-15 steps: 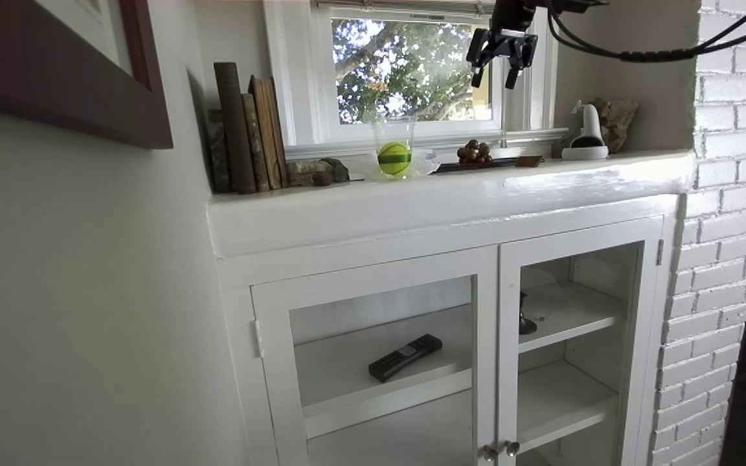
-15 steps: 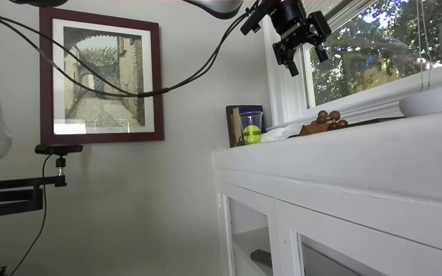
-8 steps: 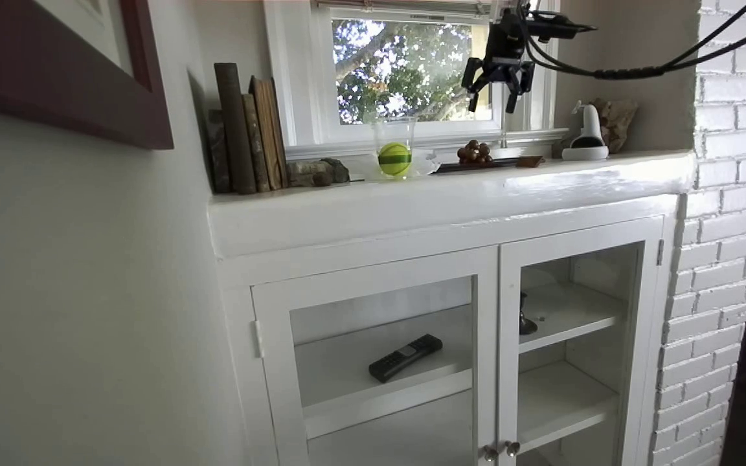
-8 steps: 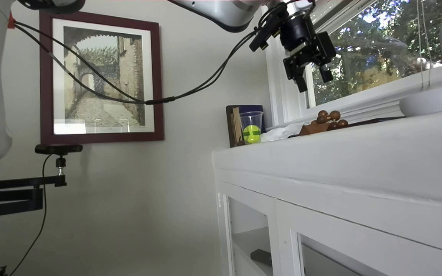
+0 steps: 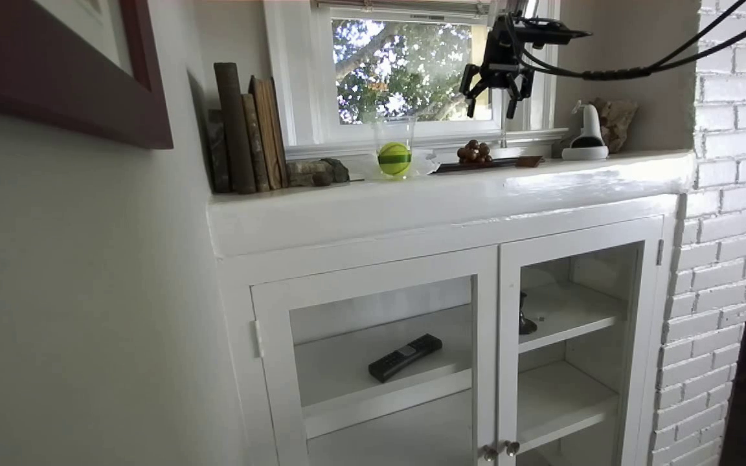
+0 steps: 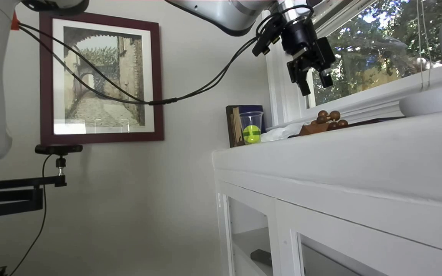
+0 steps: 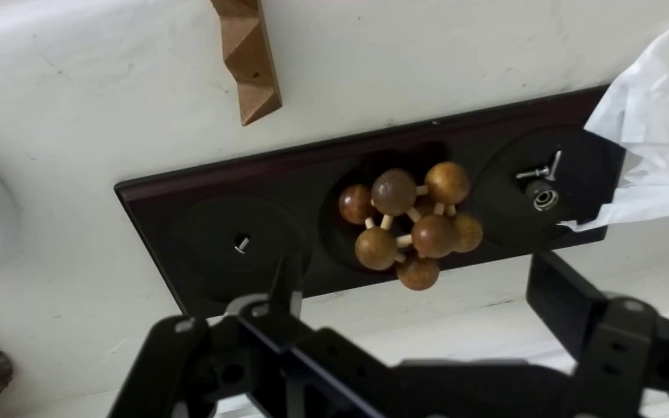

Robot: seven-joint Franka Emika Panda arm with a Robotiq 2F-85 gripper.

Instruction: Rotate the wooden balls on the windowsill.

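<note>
The wooden balls are a cluster of brown balls joined by pale pegs, also in the other exterior view. In the wrist view the balls sit on the middle of a dark rectangular tray on the white windowsill. The windowsill also shows in both exterior views. My gripper is open with nothing between its fingers. It hangs above the balls, apart from them, in both exterior views. In the wrist view the fingers are wide apart, below the cluster in the picture.
A clear cup with a yellow-green ball and white crumpled plastic are beside the tray. A zigzag wooden piece lies near it. A white device, old books and the window stand around. Cables trail from the arm.
My gripper has moved down toward the windowsill, shifting slightly left in one picture and right in another. It stays open. The wooden balls have not moved.
</note>
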